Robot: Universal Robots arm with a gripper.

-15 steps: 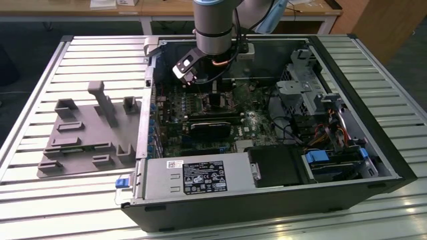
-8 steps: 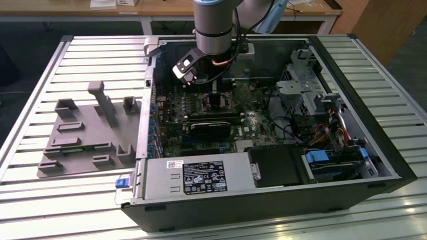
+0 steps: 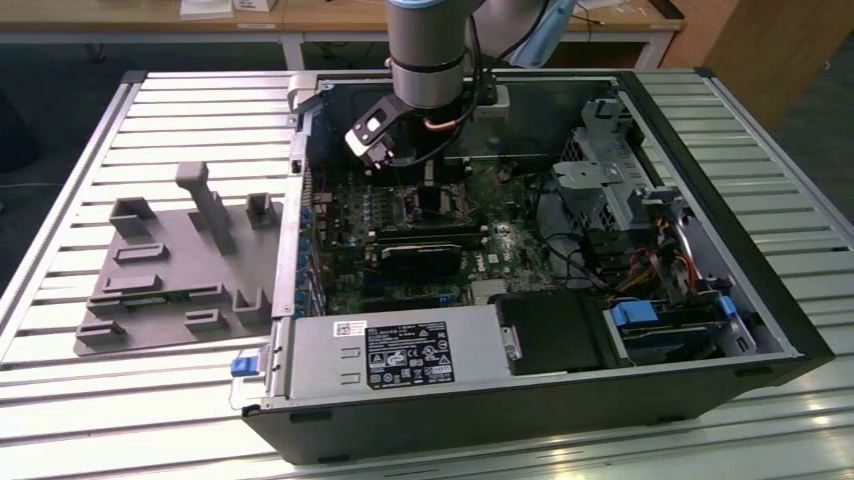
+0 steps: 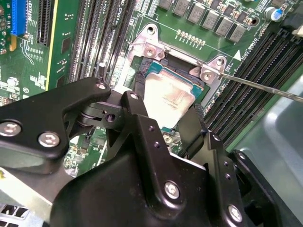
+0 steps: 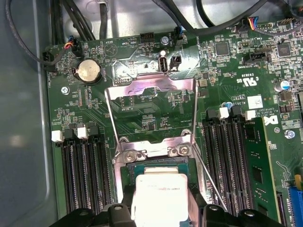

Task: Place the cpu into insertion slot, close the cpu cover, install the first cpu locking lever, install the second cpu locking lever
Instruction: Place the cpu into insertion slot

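On the exterior view's left, a grey fixture block (image 3: 174,270) lies on the slatted table (image 3: 80,140). To its right stands the open computer case (image 3: 534,420), with the arm (image 3: 427,50) reaching down into its far half. In both wrist views the gripper (image 4: 166,113) is closed narrowly onto opposite edges of the cpu (image 5: 161,196), held level at the insertion slot (image 4: 156,52); full seating cannot be told. The cpu cover (image 5: 151,81) stands swung open, and a thin locking lever (image 5: 208,182) slants away beside the slot.
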